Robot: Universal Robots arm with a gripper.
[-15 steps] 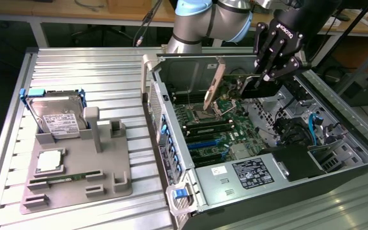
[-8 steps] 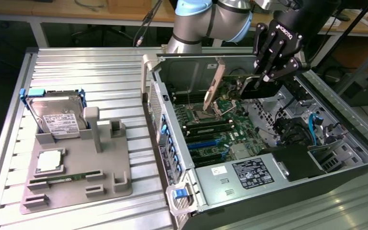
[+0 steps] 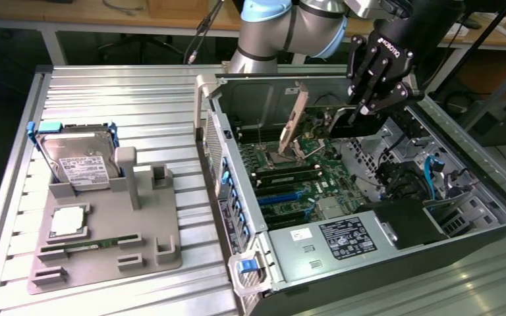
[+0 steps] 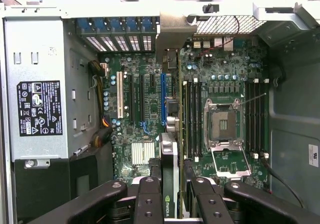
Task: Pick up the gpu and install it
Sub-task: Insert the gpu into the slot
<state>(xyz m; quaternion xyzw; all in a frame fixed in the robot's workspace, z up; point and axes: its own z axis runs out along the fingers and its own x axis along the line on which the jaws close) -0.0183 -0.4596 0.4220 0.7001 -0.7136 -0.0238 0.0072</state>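
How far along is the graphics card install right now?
The pickup looks done: the gripper is shut on the graphics card, holding it upright inside the open computer case, above the motherboard. In hand is holding it still above the slots. Left: the card is not yet seated in a slot.

ROBOTIQ lettering on gripper [image 3: 378,78] body. NVIDIA logo on gpu [image 4: 170,184] edge, between gripper fingers. Other labels illegible.
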